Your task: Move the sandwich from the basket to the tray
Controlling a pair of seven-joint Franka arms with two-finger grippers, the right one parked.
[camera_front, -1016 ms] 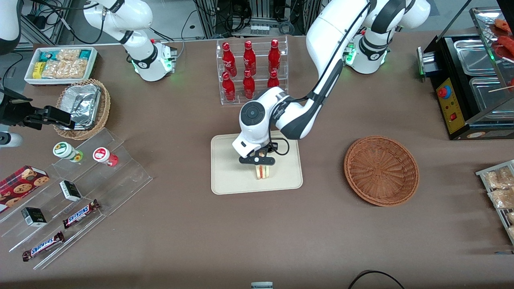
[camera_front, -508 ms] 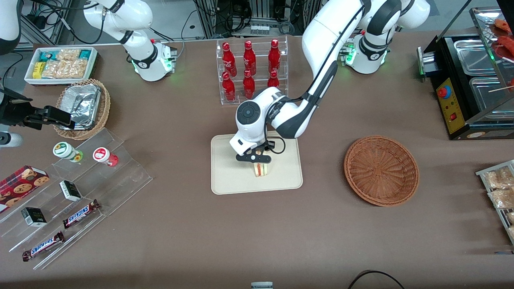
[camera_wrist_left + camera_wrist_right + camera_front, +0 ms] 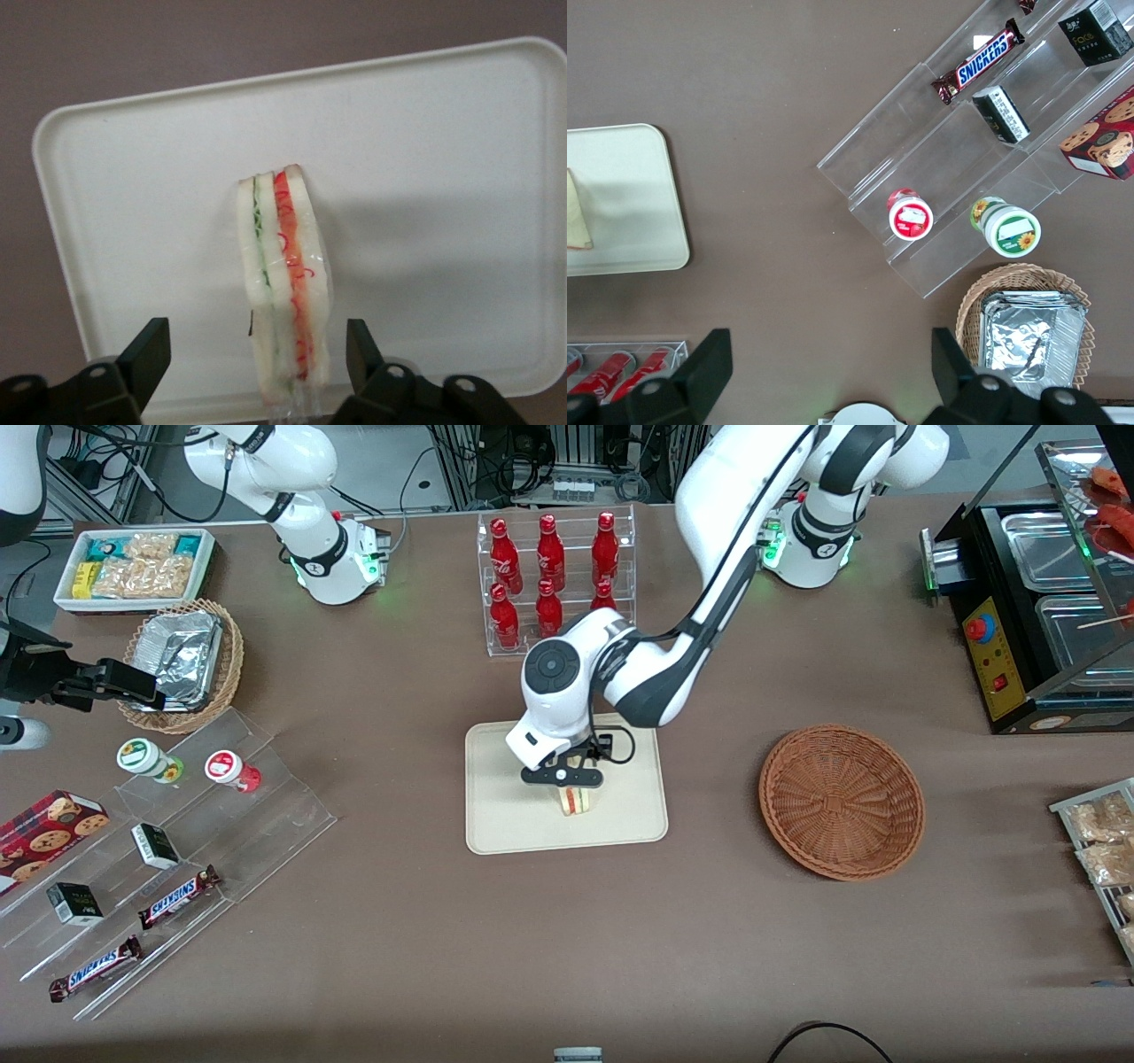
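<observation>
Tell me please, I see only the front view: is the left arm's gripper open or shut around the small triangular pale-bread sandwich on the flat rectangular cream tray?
Observer: Open. In the left wrist view the gripper hangs over the tray, and both fingers stand apart from the sandwich.
Operator: Does the sandwich lie flat?
Observer: No. It stands on one edge, well inside the tray's rim.
Operator: Is it wrapped?
Observer: Clear film seems to cover it; green and red filling show through.
</observation>
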